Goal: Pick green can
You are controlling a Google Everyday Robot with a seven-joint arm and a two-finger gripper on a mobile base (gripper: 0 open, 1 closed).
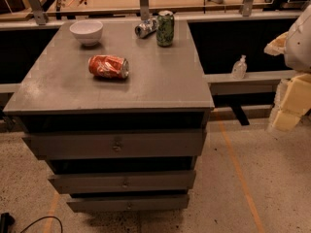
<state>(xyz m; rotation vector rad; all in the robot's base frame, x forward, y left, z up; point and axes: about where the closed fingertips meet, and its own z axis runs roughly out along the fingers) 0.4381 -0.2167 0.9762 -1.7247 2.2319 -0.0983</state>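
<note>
The green can (165, 28) stands upright near the back edge of the grey drawer cabinet (160, 81), just beside a silver can (146, 28) lying on its side to its left, with a white bowl (86, 31) further left and a crushed red-orange can (108, 66) lying nearer the front. The gripper (291, 98), apparently the pale yellow blocky part at the view's right edge, hangs beyond the cabinet's side, well apart from the green can; it is wide open
</note>
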